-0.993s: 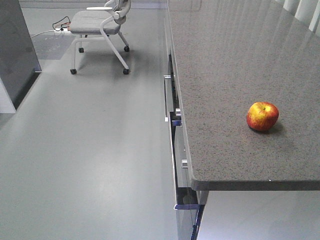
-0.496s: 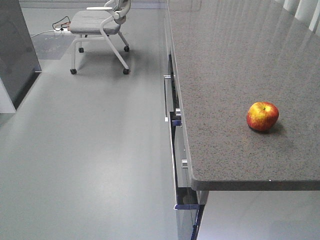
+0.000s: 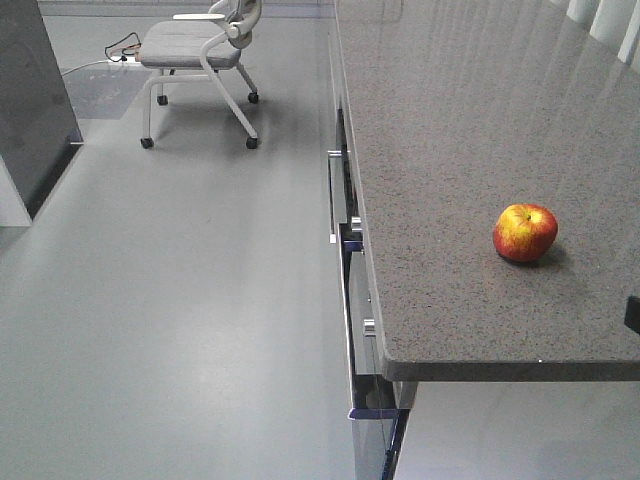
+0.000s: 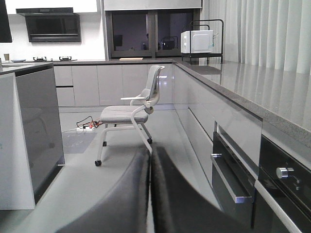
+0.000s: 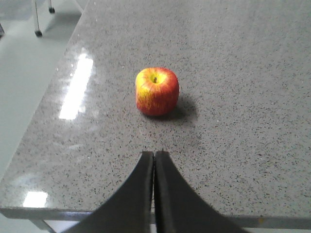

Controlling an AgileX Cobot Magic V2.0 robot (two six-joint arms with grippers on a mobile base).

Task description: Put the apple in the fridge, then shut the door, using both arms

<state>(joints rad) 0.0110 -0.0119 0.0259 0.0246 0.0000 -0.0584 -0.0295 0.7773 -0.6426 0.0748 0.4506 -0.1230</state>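
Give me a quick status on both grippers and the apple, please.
Left gripper shut, empty. Right gripper shut, empty, short of the apple. Apple sits on the countertop, untouched. Nothing between them.

The apple, small, round and glossy, red with yellow patches, sits upright with its stem hollow facing up on the speckled grey countertop, right of centre in the front view.

A dark sliver at the front view's right edge shows too little to identify. The chair is cropped at the far edge. The left tool and right tool run off their views' near edges.
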